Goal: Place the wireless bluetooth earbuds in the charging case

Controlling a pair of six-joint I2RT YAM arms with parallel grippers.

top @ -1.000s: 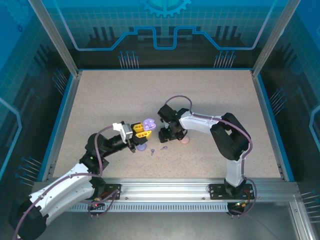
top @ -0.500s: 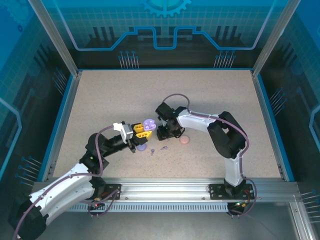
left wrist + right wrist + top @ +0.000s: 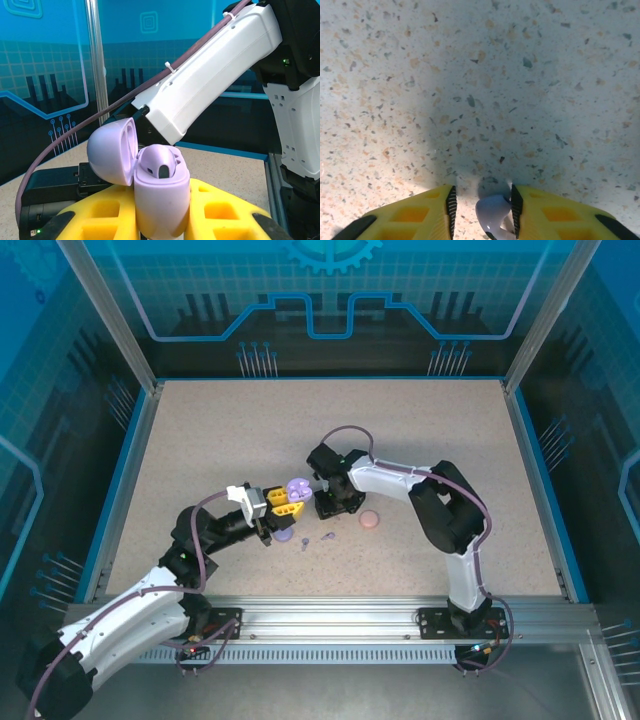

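My left gripper (image 3: pixel 161 220) is clamped on the open lavender charging case (image 3: pixel 161 187), lid tipped back. My right gripper (image 3: pixel 483 201) straddles a pale earbud (image 3: pixel 492 213) lying on the table (image 3: pixel 480 75) — one pad (image 3: pixel 516 202) touches it, the other stands off. Risk, as I judge it: an off-centre squeeze flicks or twists the earbud, so its stem misses the case's socket.

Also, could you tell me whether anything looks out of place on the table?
Nothing looks damaged. Two tiny lavender earbuds lie loose on the table, just nearer than the open lavender case held in the left claw.
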